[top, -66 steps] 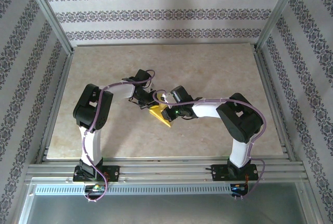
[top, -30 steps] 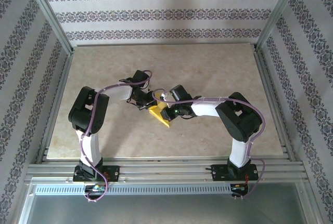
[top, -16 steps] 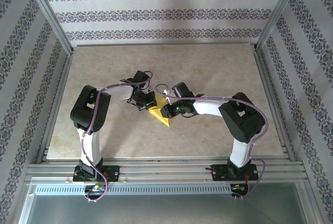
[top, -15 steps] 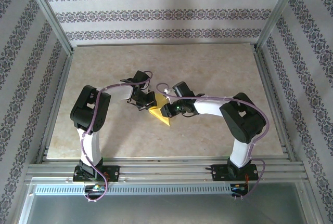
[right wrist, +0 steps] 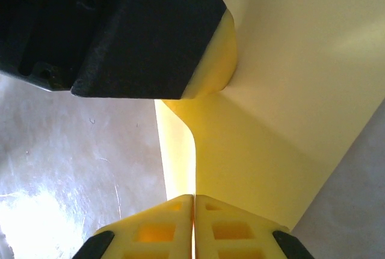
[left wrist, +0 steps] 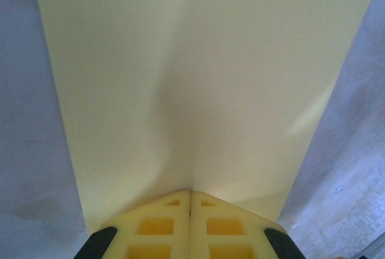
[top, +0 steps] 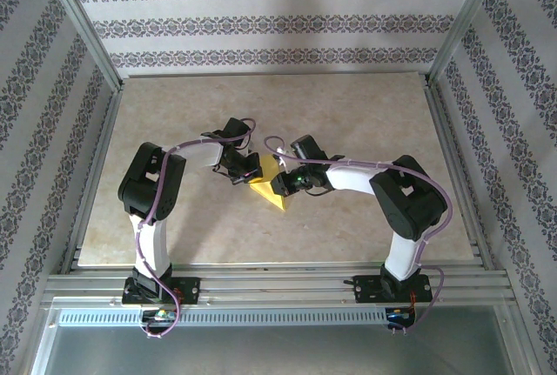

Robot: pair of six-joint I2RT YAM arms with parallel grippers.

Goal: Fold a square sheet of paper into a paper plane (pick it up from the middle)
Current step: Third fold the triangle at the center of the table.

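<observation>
- More paper (top: 270, 194) shows between the two grippers than two seconds ago: a yellow strip now stands at 12 o'clock of the wedge, and the right arm's elbow has swung a little toward 3 o'clock.
- Where is the paper?
- Just to 6 o'clock of the centre of the table (top: 365, 123), with its sharp tip pointing to 5 o'clock. It seems raised off the table at its far side, though the top view is too small to be sure.
- And the left gripper (top: 246, 170)?
- It comes in from 10 o'clock. On the left wrist camera the left gripper (left wrist: 190, 202) sits at 6 o'clock with its yellow fingers pressed together on the near edge of the paper (left wrist: 198, 85), which spreads toward 12 o'clock with a soft bend down its middle.
- The right gripper (top: 277, 184)?
- It meets the paper from 3 o'clock. On the right wrist camera the right gripper (right wrist: 194, 205) is also at 6 o'clock, fingers closed on a curled edge of the paper (right wrist: 289, 91). At 11 o'clock there, the left gripper's finger (right wrist: 215, 57) presses on the same sheet, close by.
- Do the grippers touch each other?
- Near each other, but I cannot tell whether they touch.
</observation>
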